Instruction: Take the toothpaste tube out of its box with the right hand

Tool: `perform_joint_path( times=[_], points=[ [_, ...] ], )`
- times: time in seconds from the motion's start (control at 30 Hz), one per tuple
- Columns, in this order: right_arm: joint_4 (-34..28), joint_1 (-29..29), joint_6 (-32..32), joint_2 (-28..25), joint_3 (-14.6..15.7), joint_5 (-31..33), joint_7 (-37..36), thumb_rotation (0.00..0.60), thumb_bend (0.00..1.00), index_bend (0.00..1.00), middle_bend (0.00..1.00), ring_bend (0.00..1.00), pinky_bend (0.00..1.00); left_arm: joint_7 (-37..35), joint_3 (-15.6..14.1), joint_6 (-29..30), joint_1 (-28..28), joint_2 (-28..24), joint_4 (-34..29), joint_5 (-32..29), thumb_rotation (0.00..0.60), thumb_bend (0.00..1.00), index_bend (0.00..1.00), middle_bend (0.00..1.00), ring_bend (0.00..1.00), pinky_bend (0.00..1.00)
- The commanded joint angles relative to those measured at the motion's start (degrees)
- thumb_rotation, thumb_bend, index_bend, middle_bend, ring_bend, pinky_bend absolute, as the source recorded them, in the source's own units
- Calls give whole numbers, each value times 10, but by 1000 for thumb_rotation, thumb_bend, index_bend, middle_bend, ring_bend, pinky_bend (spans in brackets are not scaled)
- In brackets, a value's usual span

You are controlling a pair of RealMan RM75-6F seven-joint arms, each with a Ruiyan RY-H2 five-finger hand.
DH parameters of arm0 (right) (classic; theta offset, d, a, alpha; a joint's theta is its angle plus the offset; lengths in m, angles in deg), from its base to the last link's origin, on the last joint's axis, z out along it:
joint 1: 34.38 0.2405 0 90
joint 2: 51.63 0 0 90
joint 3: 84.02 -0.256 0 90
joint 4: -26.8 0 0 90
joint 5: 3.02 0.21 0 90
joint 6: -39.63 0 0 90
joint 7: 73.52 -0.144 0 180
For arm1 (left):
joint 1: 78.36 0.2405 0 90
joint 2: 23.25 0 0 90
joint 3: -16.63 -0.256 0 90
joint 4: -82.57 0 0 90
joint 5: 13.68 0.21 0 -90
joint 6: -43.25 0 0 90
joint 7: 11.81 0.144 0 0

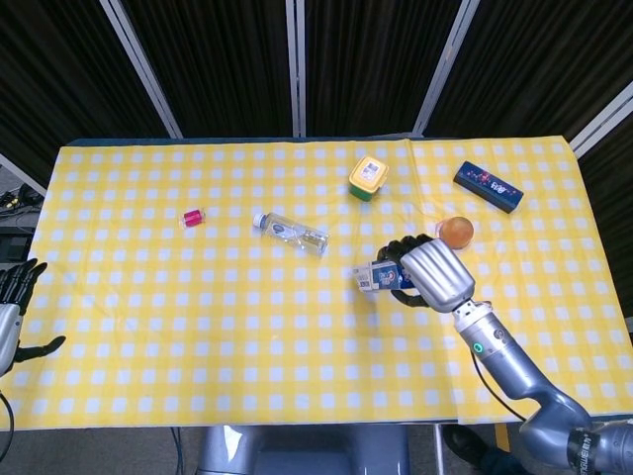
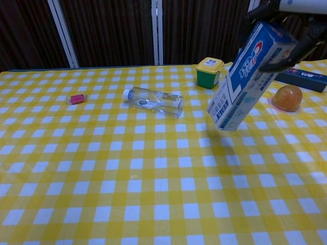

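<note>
Now the box (image 2: 250, 76) is held tilted above the tabletop (image 1: 198, 327) by the right hand (image 1: 432, 274), whose fingers are clasped round its upper end, an orange (image 1: 456, 231) at its 1 o'clock. The left hand (image 1: 12, 307), empty, fingers spread, is seen at the tabletop's 9 o'clock edge.

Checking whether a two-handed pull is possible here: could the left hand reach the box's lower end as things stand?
Probably not. The left hand sits off the table's far left edge, while the box hangs tilted in the right hand, well across the table.
</note>
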Motion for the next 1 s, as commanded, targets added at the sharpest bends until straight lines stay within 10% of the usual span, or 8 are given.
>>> perform_joint_path(
  times=[0.03, 0.6, 1.0],
  points=[
    [-47, 0, -14, -50, -28, 16, 19, 600, 283, 418, 461, 392, 453, -3, 0, 0, 0, -2, -1, 1, 600, 0, 0, 0, 0, 0],
    [-138, -14, -56, -177, -83, 38, 15, 600, 282, 420, 463, 397, 453, -6, -1, 4, 2, -5, -4, 5, 600, 0, 0, 0, 0, 0],
    [-132, -39, -109, -175, -92, 14, -85, 600, 293, 423, 467, 399, 458, -3, -1, 5, 3, -4, -4, 5, 600, 0, 0, 0, 0, 0]
  ],
)
